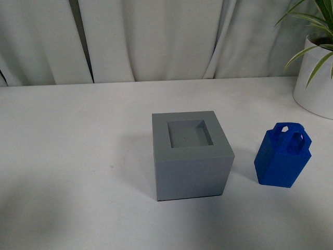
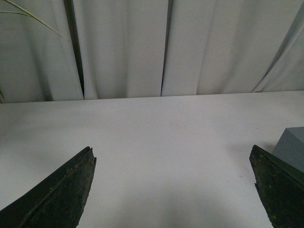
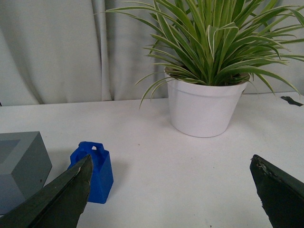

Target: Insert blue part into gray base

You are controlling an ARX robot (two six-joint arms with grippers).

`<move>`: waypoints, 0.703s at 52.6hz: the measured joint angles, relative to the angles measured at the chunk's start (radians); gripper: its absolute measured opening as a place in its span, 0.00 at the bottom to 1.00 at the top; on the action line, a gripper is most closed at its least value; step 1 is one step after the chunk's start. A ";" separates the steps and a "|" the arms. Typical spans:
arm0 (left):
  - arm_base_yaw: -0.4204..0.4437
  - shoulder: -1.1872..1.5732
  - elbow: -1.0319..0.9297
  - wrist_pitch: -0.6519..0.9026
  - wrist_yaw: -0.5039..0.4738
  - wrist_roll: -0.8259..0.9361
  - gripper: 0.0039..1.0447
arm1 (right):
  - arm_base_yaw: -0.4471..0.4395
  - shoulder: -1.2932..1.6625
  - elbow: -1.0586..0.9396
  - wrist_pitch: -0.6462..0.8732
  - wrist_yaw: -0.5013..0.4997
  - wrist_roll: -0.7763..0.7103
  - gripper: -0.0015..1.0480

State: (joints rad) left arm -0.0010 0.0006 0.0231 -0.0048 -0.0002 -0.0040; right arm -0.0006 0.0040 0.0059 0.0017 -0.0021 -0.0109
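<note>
**Supervisor:** Report the scene, largest item first.

**Operator:** In the front view I log a pale pleated curtain (image 1: 156, 36) across the whole back. Below it is a white table (image 1: 67, 156) that carries everything. At the far right stands 1 potted plant (image 3: 204, 102), with striped green leaves in a white pot.

**Supervisor:** The task's items?

**Operator:** I count 2. The gray base (image 1: 190, 156) sits on the table near the middle, its square recess facing up and the recess floor in plain sight. The blue part (image 1: 282, 155) stands on the table to the right of the base, near it but apart, with its loop handle on top. It lies between the base and the plant.

**Supervisor:** And the grippers?

**Operator:** The left gripper (image 2: 172, 156) hangs over the table to the left of the base. Its jaws stand wide, with bare table between them and 1 corner of the base showing beside 1 jaw. The right gripper (image 3: 171, 161) has its jaws equally wide, with table and the plant's pot showing between them. The blue part shows just beside 1 jaw, not between the 2. I cannot tell whether that jaw touches it.
</note>
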 joint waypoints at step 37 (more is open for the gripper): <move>0.000 0.000 0.000 0.000 0.000 0.000 0.94 | 0.000 0.000 0.000 0.000 0.000 0.000 0.93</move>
State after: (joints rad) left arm -0.0010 0.0006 0.0231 -0.0048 -0.0002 -0.0040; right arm -0.0006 0.0040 0.0059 0.0017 -0.0021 -0.0109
